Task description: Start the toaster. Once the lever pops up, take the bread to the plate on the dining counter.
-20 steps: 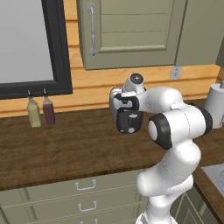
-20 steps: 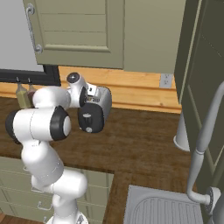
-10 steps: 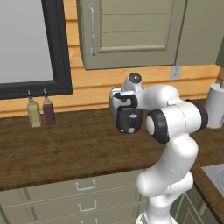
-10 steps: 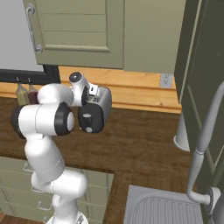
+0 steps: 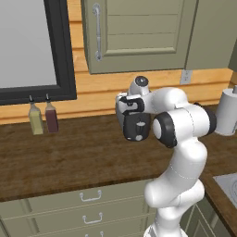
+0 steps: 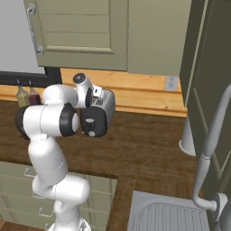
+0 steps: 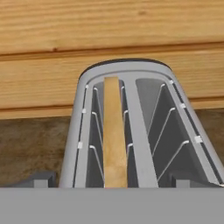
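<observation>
The silver toaster (image 7: 131, 83) lies right under my hand in the hand view, its two slots running away from me toward the wooden wall. The bread (image 7: 113, 135), a pale tan slice seen edge-on, stands in the left slot. My gripper (image 7: 113, 180) hangs open just above the toaster's near end, one dark fingertip (image 7: 41, 179) beside the body and the other over the right slot, touching nothing. In both base views my hand (image 5: 134, 121) (image 6: 97, 113) points at the back wall and the toaster is plainly seen. The plate and the dining counter are out of view.
Two bottles (image 5: 42, 119) stand at the back left of the dark wood counter (image 5: 69, 157). A white paper roll (image 5: 227, 111) stands at the right, beside a sink (image 6: 171, 212). Green cabinets (image 5: 139, 32) hang overhead.
My elbow has swung a little to the left in the left base view. The hand has stayed over the toaster, and the bread has not moved.
</observation>
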Motion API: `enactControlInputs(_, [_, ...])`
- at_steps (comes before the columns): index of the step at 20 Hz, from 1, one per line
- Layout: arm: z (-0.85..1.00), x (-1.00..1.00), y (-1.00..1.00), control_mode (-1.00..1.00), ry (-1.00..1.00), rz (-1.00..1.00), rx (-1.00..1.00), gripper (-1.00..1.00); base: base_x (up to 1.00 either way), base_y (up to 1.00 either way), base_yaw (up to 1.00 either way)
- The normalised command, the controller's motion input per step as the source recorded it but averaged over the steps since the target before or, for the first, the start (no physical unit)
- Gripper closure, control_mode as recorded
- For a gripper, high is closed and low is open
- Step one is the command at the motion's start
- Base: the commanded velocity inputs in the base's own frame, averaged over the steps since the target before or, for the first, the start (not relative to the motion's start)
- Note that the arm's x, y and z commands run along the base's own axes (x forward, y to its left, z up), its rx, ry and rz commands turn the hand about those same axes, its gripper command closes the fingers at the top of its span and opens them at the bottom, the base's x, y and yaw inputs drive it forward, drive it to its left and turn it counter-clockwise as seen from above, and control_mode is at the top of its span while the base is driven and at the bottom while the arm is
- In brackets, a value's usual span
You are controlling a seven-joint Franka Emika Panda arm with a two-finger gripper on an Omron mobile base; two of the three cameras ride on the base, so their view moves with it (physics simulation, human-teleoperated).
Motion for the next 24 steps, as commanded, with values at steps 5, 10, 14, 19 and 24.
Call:
enactControlInputs(5, [-0.07, 0.06, 0.00, -1.00, 0.03, 0.00, 0.00, 1.00, 0.00, 0.00, 0.00])
enactControlInputs(10, [-0.02, 0.07, 0.00, -1.00, 0.02, 0.00, 0.00, 1.00, 0.00, 0.00, 0.00])
enactControlInputs(14, [0.00, 0.00, 0.00, -1.00, 0.00, 0.00, 0.00, 1.00, 0.00, 0.00, 0.00])
enactControlInputs(19, [0.00, 0.00, 0.00, -1.00, -0.06, 0.01, 0.00, 1.00, 0.00, 0.00, 0.00])
enactControlInputs(24, [0.00, -0.15, 0.00, -1.00, -0.26, 0.00, 0.00, 1.00, 0.00, 0.00, 0.00])
